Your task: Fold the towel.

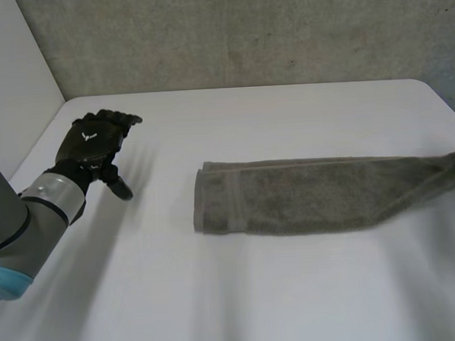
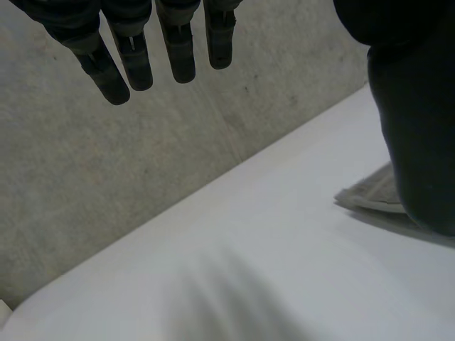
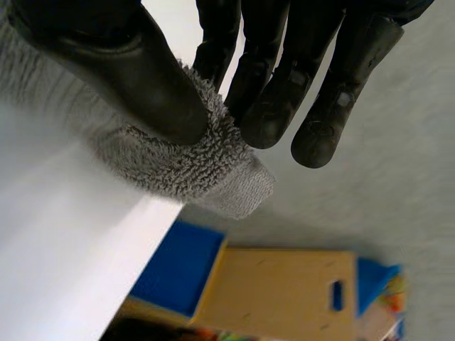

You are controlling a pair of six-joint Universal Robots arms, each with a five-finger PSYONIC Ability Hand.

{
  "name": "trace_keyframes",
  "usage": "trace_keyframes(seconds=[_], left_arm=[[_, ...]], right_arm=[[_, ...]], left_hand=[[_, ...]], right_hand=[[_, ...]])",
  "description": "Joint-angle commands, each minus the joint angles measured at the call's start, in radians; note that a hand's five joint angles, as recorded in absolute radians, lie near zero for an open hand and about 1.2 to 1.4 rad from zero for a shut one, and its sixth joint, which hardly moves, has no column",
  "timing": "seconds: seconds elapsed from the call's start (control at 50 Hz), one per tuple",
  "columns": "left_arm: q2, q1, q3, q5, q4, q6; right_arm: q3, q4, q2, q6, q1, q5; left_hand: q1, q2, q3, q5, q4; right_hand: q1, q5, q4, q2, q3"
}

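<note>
One towel (image 1: 305, 195) lies as a long strip across the bench (image 1: 219, 293). Right hand (image 3: 135, 71) pinches its right end; left hand (image 1: 95, 143) relaxed, well apart. Best carry that end squarely onto the left end.

The grey towel (image 1: 305, 195) is thick terry cloth with a fuzzy, looped pile that flattens to a smoother woven band at its hem. The white table (image 1: 257, 291) has a smooth matt top, and the grey wall (image 1: 243, 32) looks rough and mottled like bare concrete. The left hand (image 1: 95, 143) and right hand (image 3: 277, 78) are black with a dull rubbery sheen.
</note>
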Motion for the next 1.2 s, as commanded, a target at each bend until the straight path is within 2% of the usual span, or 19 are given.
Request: trace_keyframes(seconds=[0.02, 0.04, 0.08, 0.1, 0.24, 0.34, 0.46, 0.48, 0.5, 0.52, 0.54, 0.62, 0.66, 0.76, 0.9, 0.94, 1.04, 1.16, 1.2], left_arm=[[0.005, -0.014, 0.064, -0.005, 0.0, -0.053], [0.005, -0.016, 0.076, -0.006, 0.0, -0.069], [0.005, -0.019, 0.085, -0.006, 0.0, -0.085], [0.005, -0.025, 0.093, -0.008, -0.002, -0.102], [0.001, -0.056, 0.104, -0.009, -0.002, -0.122], [-0.009, -0.065, 0.1, -0.009, -0.002, -0.122], [-0.028, -0.074, 0.104, -0.009, 0.0, -0.121], [-0.031, -0.077, 0.107, -0.009, 0.001, -0.121], [-0.031, -0.077, 0.107, -0.009, 0.001, -0.121], [-0.034, -0.08, 0.11, -0.009, 0.003, -0.122], [-0.037, -0.083, 0.114, -0.009, 0.003, -0.122], [-0.043, -0.096, 0.12, -0.011, 0.001, -0.122], [-0.045, -0.116, 0.125, -0.019, 0.003, -0.121], [-0.046, -0.131, 0.122, -0.036, 0.003, -0.122], [-0.064, -0.149, 0.114, -0.037, 0.003, -0.122], [-0.071, -0.151, 0.114, -0.037, 0.003, -0.121], [-0.084, -0.153, 0.113, -0.037, 0.003, -0.121], [-0.092, -0.156, 0.113, -0.037, 0.003, -0.121], [-0.094, -0.156, 0.111, -0.037, 0.003, -0.121]], right_arm=[[-0.073, -0.07, -0.096, 0.166, 0.339, -0.055], [-0.073, -0.07, -0.096, 0.166, 0.34, -0.055], [-0.084, -0.078, -0.064, 0.206, 0.472, -0.105], [-0.084, -0.078, -0.064, 0.206, 0.473, -0.105], [-0.072, -0.082, 0.079, 0.226, 0.737, -0.223], [-0.078, -0.076, 0.16, 0.221, 0.783, -0.256], [-0.078, -0.079, 0.173, 0.236, 0.786, -0.263], [-0.076, -0.079, 0.167, 0.253, 0.783, -0.274], [-0.076, -0.079, 0.166, 0.253, 0.783, -0.274], [-0.067, -0.079, 0.151, 0.29, 0.772, -0.286], [-0.056, -0.079, 0.125, 0.337, 0.769, -0.285], [-0.024, -0.076, 0.044, 0.459, 0.752, -0.28], [0.017, -0.07, -0.031, 0.576, 0.679, -0.277], [0.091, -0.01, -0.12, 0.701, 0.567, -0.274], [0.235, 0.05, -0.182, 0.714, 0.413, -0.29], [0.305, 0.042, -0.196, 0.704, 0.351, -0.296], [0.382, -0.002, -0.186, 0.665, 0.303, -0.328], [0.416, -0.033, -0.18, 0.643, 0.281, -0.371], [0.409, -0.036, -0.153, 0.64, 0.28, -0.374]], left_hand=[[-0.072, -0.056, -0.046, -0.2, -0.062], [-0.072, -0.056, -0.046, -0.2, -0.062], [-0.072, -0.056, -0.046, -0.2, -0.062], [-0.069, -0.053, -0.044, -0.197, -0.059], [-0.072, -0.056, -0.046, -0.2, -0.062], [-0.072, -0.056, -0.046, -0.2, -0.062], [-0.069, -0.053, -0.043, -0.197, -0.059], [-0.069, -0.053, -0.043, -0.197, -0.059], [-0.069, -0.053, -0.043, -0.197, -0.059], [-0.069, -0.053, -0.043, -0.197, -0.059], [-0.069, -0.053, -0.043, -0.197, -0.059], [-0.069, -0.053, -0.043, -0.197, -0.059], [-0.069, -0.053, -0.043, -0.197, -0.059], [-0.072, -0.056, -0.046, -0.2, -0.062], [-0.069, -0.053, -0.043, -0.197, -0.059], [-0.069, -0.053, -0.043, -0.197, -0.059], [-0.069, -0.053, -0.043, -0.197, -0.059], [-0.069, -0.053, -0.043, -0.197, -0.059], [-0.069, -0.053, -0.043, -0.197, -0.059]], right_hand=[[0.073, 0.058, 0.054, 0.083, 0.054], [0.073, 0.058, 0.054, 0.083, 0.054], [0.073, 0.058, 0.054, 0.083, 0.054], [0.073, 0.058, 0.054, 0.083, 0.054], [0.073, 0.058, 0.054, 0.083, 0.054], [0.073, 0.058, 0.054, 0.083, 0.054], [0.073, 0.058, 0.054, 0.083, 0.054], [-0.344, -0.359, -0.363, -0.334, -0.363], [-0.348, -0.363, -0.367, -0.338, -0.368], [-0.921, -0.936, -0.94, -0.911, -0.94], [-1.148, -1.163, -1.167, -1.138, -1.168], [-1.148, -1.163, -1.167, -1.138, -1.168], [-1.148, -1.163, -1.167, -1.138, -1.168], [-1.148, -1.163, -1.167, -1.138, -1.168], [-1.148, -1.163, -1.167, -1.138, -1.168], [-1.015, -1.03, -1.034, -1.005, -1.035], [-0.839, -0.854, -0.858, -0.829, -0.858], [-0.765, -0.78, -0.784, -0.755, -0.784], [-0.572, -0.588, -0.591, -0.563, -0.592]])
